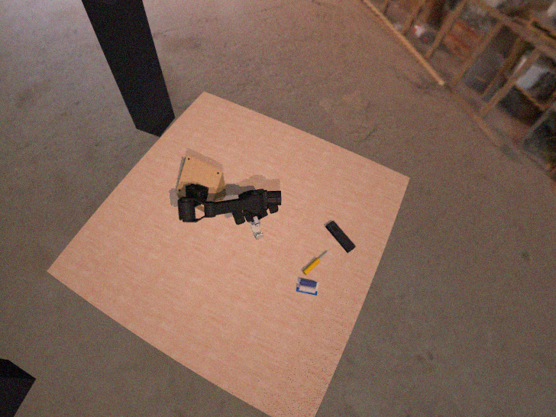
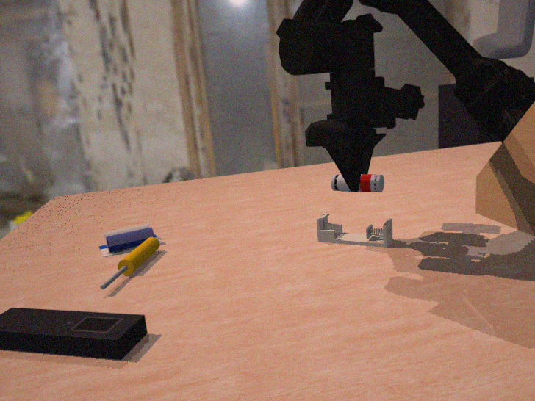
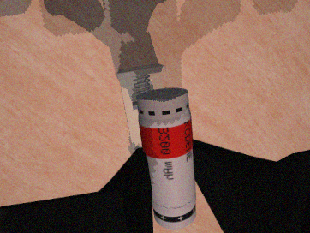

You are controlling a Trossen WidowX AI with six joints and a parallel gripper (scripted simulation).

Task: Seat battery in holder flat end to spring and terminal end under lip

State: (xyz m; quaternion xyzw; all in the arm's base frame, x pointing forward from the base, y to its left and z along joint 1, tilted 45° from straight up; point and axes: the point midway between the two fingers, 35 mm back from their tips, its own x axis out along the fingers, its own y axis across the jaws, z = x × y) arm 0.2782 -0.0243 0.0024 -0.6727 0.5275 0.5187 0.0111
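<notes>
The battery (image 2: 370,183) (image 3: 169,141), white with a red band, lies level between the fingers of my gripper (image 2: 353,183) (image 3: 165,152), which is shut on it. It hangs well above the table and above the grey holder (image 1: 256,229) (image 2: 327,234) (image 3: 134,126). In the wrist view its flat end points up the picture, toward the spring (image 2: 377,231) (image 3: 141,86); the plus-marked terminal end is at the bottom. In the exterior view the holder's lip end is left and its spring end right. The wrist view shows the battery covering part of the holder.
A yellow screwdriver (image 1: 311,265) (image 2: 140,255), a blue and white item (image 1: 307,282) (image 2: 129,239) and a black box (image 1: 340,236) (image 2: 56,334) lie away from the holder. A wooden block (image 1: 202,172) (image 2: 492,189) stands beside the arm's base.
</notes>
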